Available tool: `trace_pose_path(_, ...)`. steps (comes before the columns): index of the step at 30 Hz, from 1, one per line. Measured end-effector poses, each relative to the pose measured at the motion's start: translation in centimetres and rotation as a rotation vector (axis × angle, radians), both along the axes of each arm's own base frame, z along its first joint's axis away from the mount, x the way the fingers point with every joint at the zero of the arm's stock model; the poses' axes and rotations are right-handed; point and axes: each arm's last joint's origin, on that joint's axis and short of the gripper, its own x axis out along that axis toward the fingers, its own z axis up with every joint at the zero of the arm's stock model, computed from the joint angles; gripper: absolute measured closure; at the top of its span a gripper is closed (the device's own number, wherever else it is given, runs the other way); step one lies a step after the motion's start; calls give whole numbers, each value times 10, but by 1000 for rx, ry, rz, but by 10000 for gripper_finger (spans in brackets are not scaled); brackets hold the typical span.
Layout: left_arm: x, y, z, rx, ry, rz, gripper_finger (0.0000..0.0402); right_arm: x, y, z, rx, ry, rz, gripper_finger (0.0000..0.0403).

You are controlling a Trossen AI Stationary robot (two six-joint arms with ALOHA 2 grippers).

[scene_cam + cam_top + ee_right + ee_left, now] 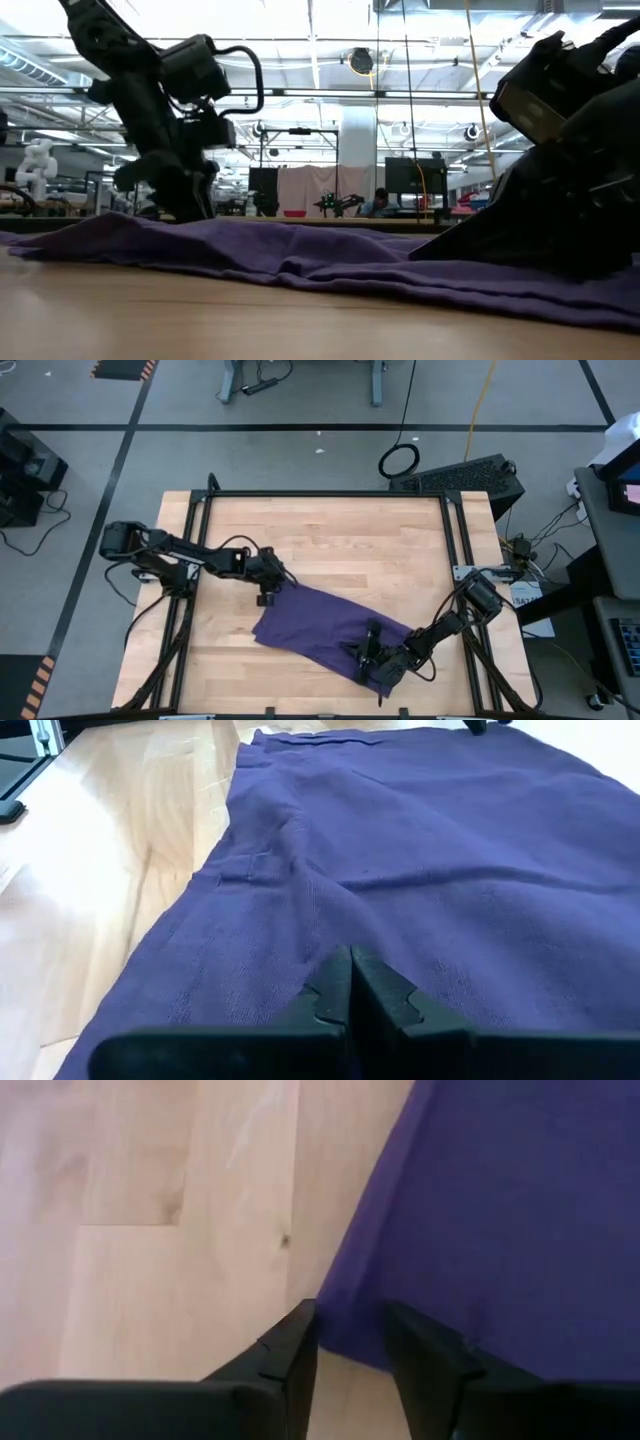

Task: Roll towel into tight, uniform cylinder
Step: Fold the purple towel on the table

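Towel (325, 628) lay flat on the worktop (330, 530). Left gripper (350, 1342), fingers parted, straddled its far corner; right gripper (350, 982), fingers closed, pressed its near end, gripping nothing visible.

Open robotics lab: floor-tape lanes (120, 450)

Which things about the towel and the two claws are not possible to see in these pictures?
- Towel beneath the right claw: high view, covered by the claw and its arm.
- Whether the shut right claw pinches cloth: right wrist view, its tips sit on the towel, any fold is hidden.
- Whether the left claw touches the towel edge: left wrist view, unclear.
- White tag: not found in any view.
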Motion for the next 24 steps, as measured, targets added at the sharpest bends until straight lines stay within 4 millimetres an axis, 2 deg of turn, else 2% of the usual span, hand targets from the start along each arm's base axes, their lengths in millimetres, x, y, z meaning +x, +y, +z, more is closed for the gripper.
trace_pose_path(3, 4, 2, -3, 25, -23, 25, 323, 1, -1, 7, -6, -5, 5, 403)
trace_pose_path(7, 6, 6, -2, 117, -35, 75, 391, 3, 0, 26, -6, -48, 13, 403)
trace_pose_path(13, 7, 14, 2, 143, -57, 101, 391, 5, -2, 36, -51, -81, -23, 403)
trace_pose_path(22, 22, 38, 24, 258, -118, 219, 391, 11, -17, -1, -11, -25, -109, 403)
trace_pose_path(24, 26, 41, 30, 260, -136, 229, 391, 13, -21, -3, 0, -32, -140, 403)
